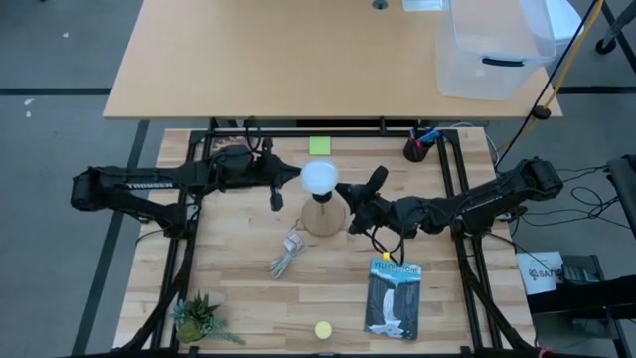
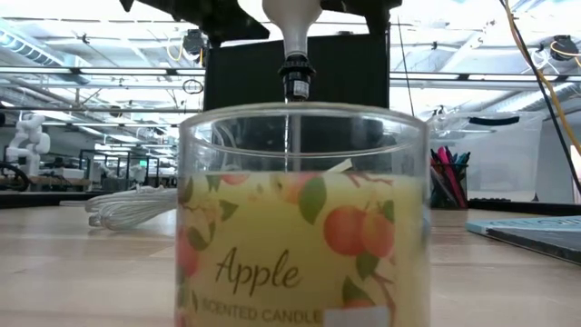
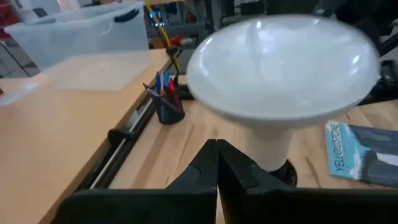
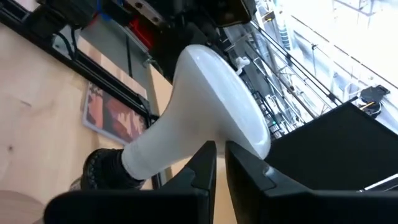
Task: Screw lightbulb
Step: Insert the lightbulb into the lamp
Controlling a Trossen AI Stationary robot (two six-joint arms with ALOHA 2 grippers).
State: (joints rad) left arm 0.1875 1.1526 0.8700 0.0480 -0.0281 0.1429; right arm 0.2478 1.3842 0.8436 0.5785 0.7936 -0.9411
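White lightbulb (image 1: 319, 177) stands upright, neck down; left claw (image 1: 277, 196) and right claw (image 1: 350, 210) clenched empty.

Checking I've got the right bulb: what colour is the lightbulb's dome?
White. The lightbulb has a smooth white dome, clearest in the left wrist view.

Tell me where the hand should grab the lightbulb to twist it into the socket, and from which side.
Grip the lightbulb across its white dome, the widest part, coming in level from the side. It stands upright, neck down in the black socket of the wooden base, so the dome's round sides are exposed. The neck is narrow, tapered and close to the socket, leaving little room.
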